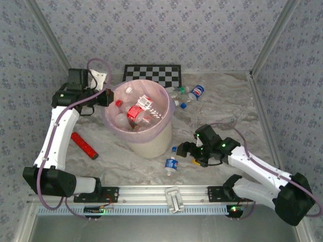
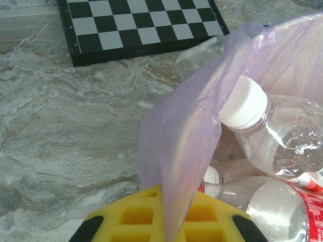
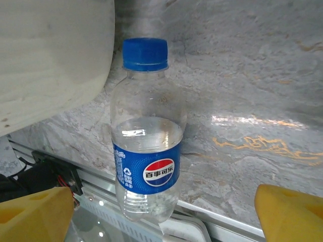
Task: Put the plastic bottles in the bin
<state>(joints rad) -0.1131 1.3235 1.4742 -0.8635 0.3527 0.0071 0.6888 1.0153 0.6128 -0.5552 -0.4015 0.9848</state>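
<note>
The bin [image 1: 151,143] is a cream-white bucket lined with a pink-lilac bag [image 2: 192,131], and several plastic bottles [image 1: 137,112] lie inside it. My left gripper [image 1: 107,97] is at the bin's left rim. Its yellow pads [image 2: 131,222] are shut on the bag's edge. A white-capped bottle [image 2: 275,136] lies just inside. One blue-capped bottle with a blue label [image 1: 172,164] lies on the table in front of the bin. In the right wrist view this bottle [image 3: 149,136] sits between my right gripper's [image 3: 160,217] wide-open fingers, untouched. My right gripper [image 1: 184,151] hovers just right of it.
More bottles [image 1: 187,95] lie behind the bin on the right. A flat red bar [image 1: 84,145] lies left of the bin. A checkerboard [image 1: 152,74] lies flat at the back. The bin wall [image 3: 50,55] stands close beside the blue-capped bottle. A metal rail [image 1: 171,194] runs along the front edge.
</note>
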